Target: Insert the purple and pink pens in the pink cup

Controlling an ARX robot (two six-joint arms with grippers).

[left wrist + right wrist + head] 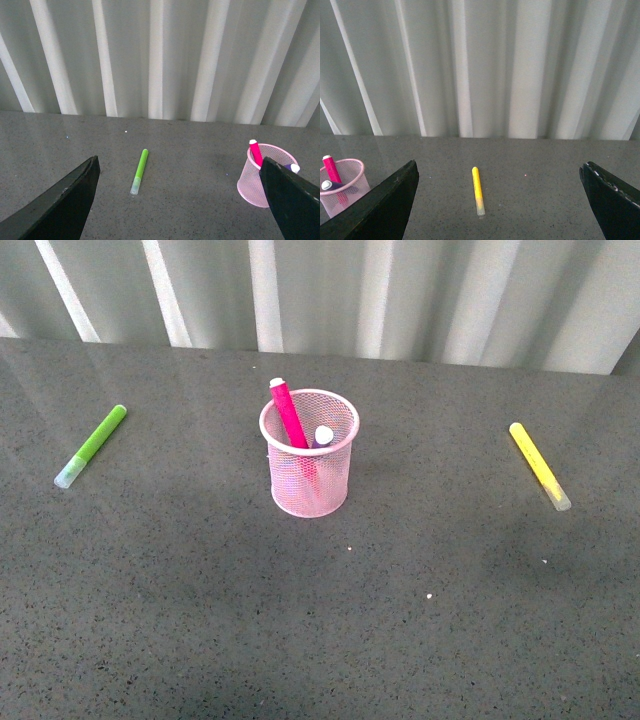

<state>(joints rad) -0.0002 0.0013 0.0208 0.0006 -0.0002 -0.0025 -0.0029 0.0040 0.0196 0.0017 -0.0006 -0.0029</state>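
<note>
both grippers hang spread wide and empty: left gripper (180, 200) above the grey table (320, 640) near the green marker (140, 171), right gripper (500, 200) near the yellow marker (478, 190). between them stands the pink cup (310, 468), holding the pink pen (289, 414) and purple pen (322, 436), both leaning inside.

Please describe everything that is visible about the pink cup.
The pink cup is a light pink pen holder of wire mesh with see-through walls and a solid rolled rim. It narrows slightly toward its base and stands upright on the grey table, apart from both markers lying there. The pink pen leans inside against the rim, its tip above it. The purple pen is also inside, mostly its pale end showing. No gripper touches it.
</note>
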